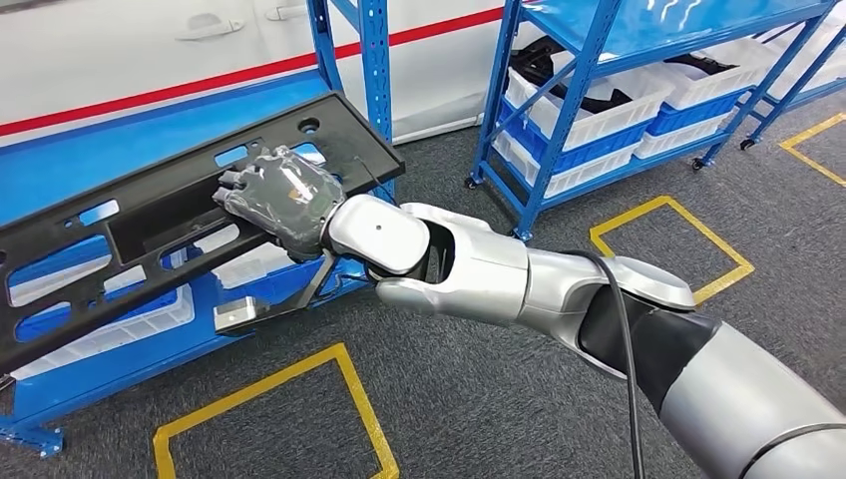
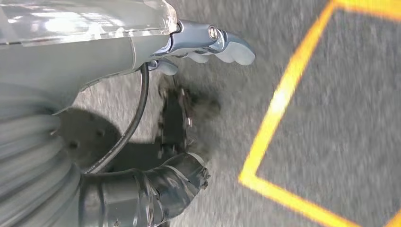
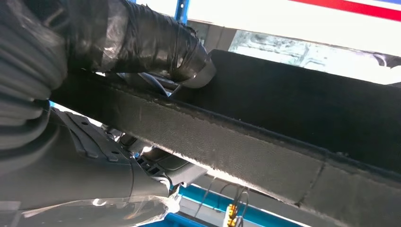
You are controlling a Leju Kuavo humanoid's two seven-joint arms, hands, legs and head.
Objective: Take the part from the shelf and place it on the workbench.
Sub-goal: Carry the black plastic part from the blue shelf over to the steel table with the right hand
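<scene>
Grey, plastic-wrapped right hand grips the long black perforated plastic panel near its right end, above the blue metal shelf's front edge. Taking step seems underway; next, carry it level to the workbench.

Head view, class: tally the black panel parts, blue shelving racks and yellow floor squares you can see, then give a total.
Black panel part, held by the right hand: 1
Blue shelving racks: 3
Yellow floor squares: 3
Total: 7
</scene>
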